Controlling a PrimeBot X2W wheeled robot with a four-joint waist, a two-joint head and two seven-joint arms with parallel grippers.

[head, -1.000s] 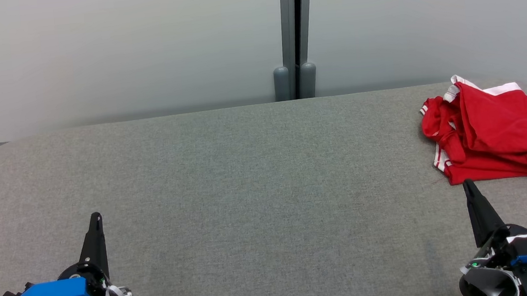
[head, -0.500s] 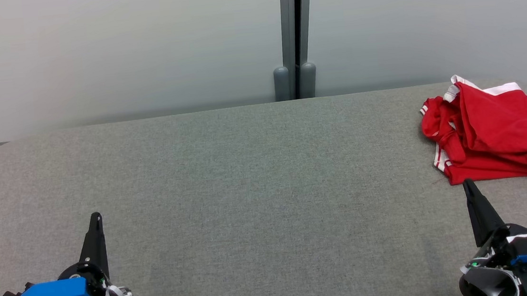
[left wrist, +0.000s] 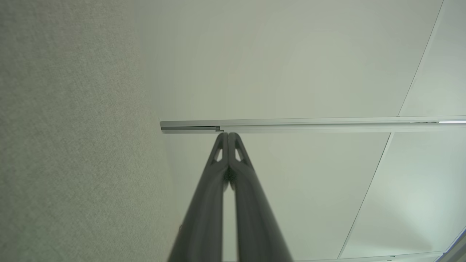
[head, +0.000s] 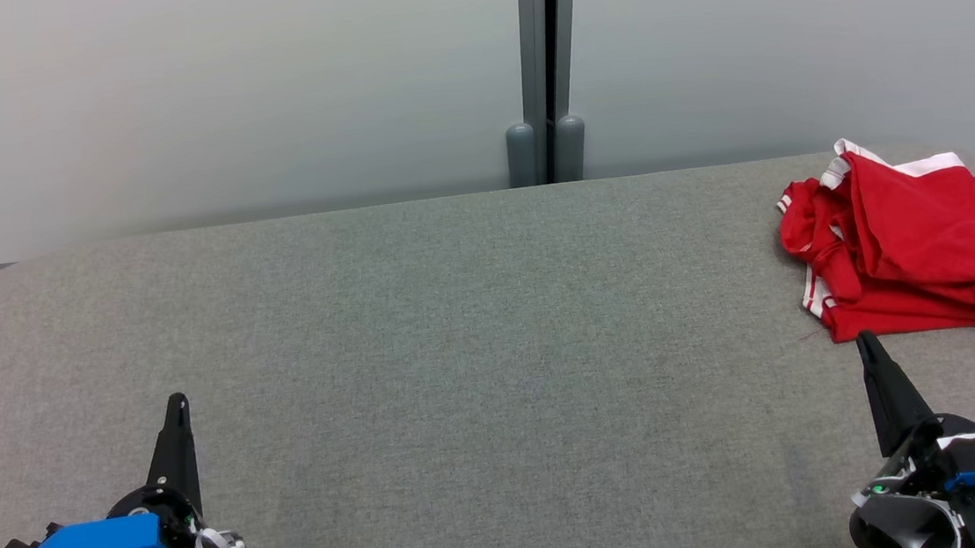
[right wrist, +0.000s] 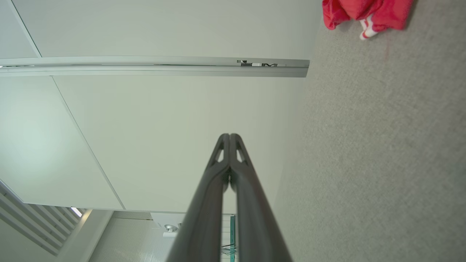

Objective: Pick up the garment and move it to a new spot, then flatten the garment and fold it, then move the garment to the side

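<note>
At the lower left the left gripper [head: 176,405] is held still well above the counter [head: 456,312], its jaws pressed together into one dark point with nothing between them. The left wrist view shows that left gripper [left wrist: 228,136] the same way, both fingers meeting at the tips, grey counter [left wrist: 72,145] beside them.

The counter is a broad grey felt-like surface with rounded corners. Behind its middle a grey post [head: 547,66] divides the pale wall panels.

At the lower right the right gripper [head: 863,340] points up toward the garment's near edge, jaws likewise pressed together and holding nothing. In the right wrist view the right gripper [right wrist: 229,137] has its tips closed, and the garment [right wrist: 367,12] lies ahead of them, apart.

The garment [head: 917,245] sits at the far right end of the counter, near its back edge. It is bright red with white trim: a white band along its far edge and white stripes at its left hem. It lies crumpled, bunched in folds on its left side and smoother on its right.
</note>
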